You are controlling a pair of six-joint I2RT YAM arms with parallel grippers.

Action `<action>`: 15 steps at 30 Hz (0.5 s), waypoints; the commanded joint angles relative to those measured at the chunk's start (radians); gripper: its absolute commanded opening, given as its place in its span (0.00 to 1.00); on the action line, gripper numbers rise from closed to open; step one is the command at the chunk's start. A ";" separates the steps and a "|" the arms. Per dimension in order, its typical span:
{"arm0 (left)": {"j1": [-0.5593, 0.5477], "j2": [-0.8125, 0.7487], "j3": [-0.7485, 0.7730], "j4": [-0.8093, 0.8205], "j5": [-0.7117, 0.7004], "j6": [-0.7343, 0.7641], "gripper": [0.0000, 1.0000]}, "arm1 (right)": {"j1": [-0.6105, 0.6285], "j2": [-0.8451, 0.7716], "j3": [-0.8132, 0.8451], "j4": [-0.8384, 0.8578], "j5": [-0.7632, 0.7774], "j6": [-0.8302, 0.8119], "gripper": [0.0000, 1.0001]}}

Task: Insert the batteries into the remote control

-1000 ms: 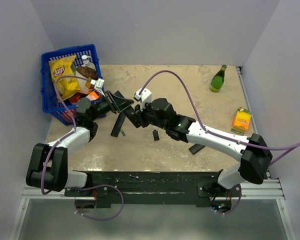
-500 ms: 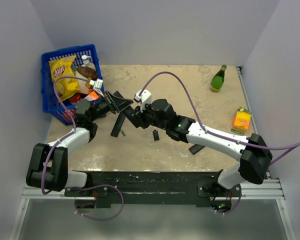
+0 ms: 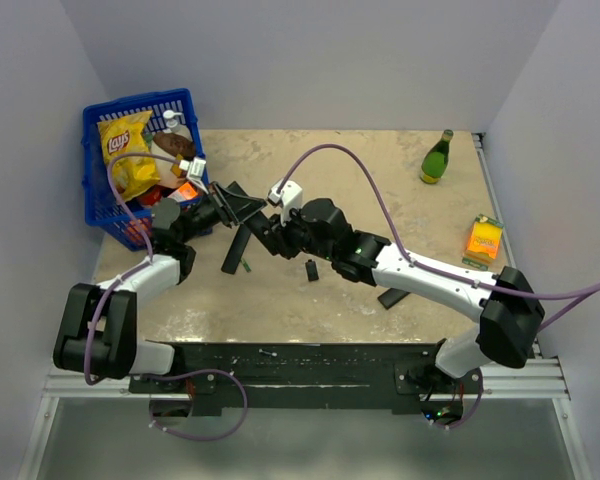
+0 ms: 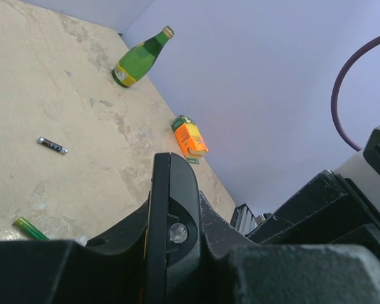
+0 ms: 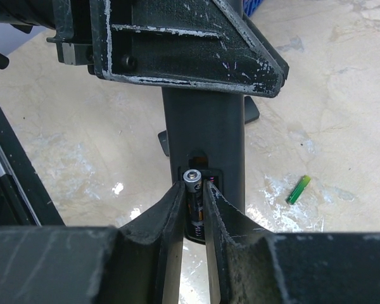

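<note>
Clamps the remote control [image 3: 236,250] in the left gripper [image 3: 242,212], ten o'clock from above, and steadies it for loading. Left wrist: spare battery [image 4: 52,145] at nine o'clock. Right wrist: pinches a battery [image 5: 192,179] in the right gripper [image 5: 193,197] — noses it into the open bay, toward twelve.

remote control [image 5: 206,136] is reading matte black plastic; battery [image 5: 192,178] tip between right fingers [image 5: 168,218] is glinting metal; left fingers [image 5: 190,50] above are showing scuffs.
</note>
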 commanded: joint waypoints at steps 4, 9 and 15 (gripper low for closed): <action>0.012 0.013 -0.020 0.153 0.024 -0.073 0.00 | 0.005 0.022 0.044 -0.015 -0.010 0.014 0.24; 0.013 0.015 -0.021 0.156 0.024 -0.073 0.00 | 0.004 0.022 0.054 -0.015 -0.016 0.019 0.24; 0.013 0.015 -0.021 0.156 0.025 -0.073 0.00 | 0.004 0.016 0.074 -0.039 -0.022 0.022 0.29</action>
